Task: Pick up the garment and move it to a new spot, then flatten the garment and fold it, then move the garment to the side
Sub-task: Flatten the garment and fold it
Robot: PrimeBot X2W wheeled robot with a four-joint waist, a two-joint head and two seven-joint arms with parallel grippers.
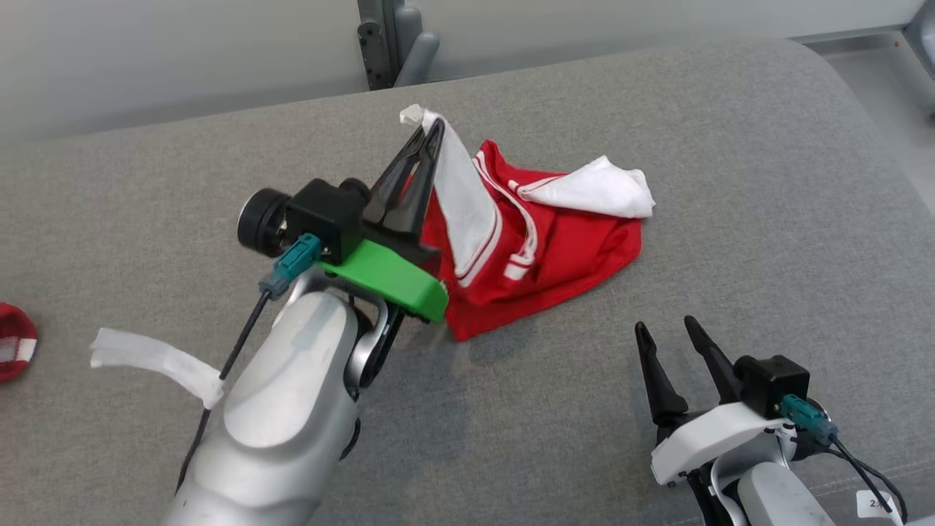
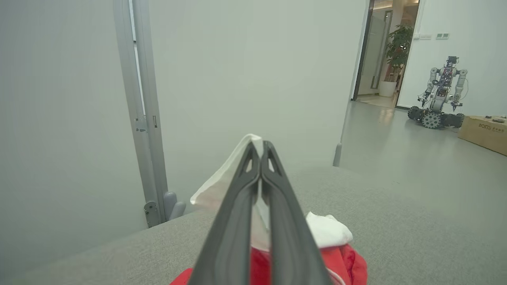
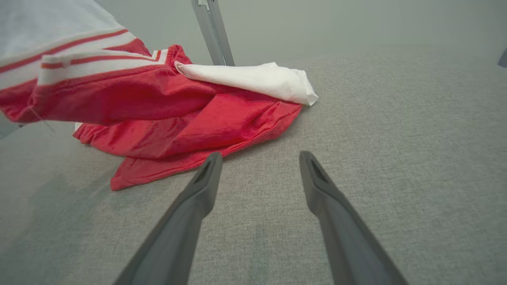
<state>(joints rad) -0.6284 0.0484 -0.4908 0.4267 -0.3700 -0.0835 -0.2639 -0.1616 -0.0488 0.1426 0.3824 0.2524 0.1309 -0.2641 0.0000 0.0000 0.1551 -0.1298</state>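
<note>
Closest in, the pale silver left forearm (image 1: 292,409) rises from 7 o'clock of the head view, with a green bracket (image 1: 387,277) and a black camera (image 1: 321,215) at its wrist. Far out at 9 o'clock a small red-and-white item (image 1: 14,342) sits on the edge of the grey fabric-topped counter (image 1: 730,146); I cannot tell what it is. At 8 o'clock a white strip (image 1: 146,358) hangs from the cable beside the forearm.

The left claw (image 1: 431,135) points toward 12 o'clock, its two dark fingers pressed together and clamped on a white flap of the garment (image 1: 570,248), holding that flap up off the counter. From its wrist, the left claw (image 2: 257,144) shows the white cloth poking out past the tips.

The garment, red with white panels and stripes, lies crumpled near the middle of the counter, just toward 1 o'clock, and trails down from the pinched flap. A folded white part rests on top at its 2 o'clock side.

At 5 o'clock the right claw (image 1: 666,325) hovers with its fingers apart and nothing between them. Its wrist view shows the right claw (image 3: 261,155) near the garment's (image 3: 190,134) red hem, not touching it.
</note>
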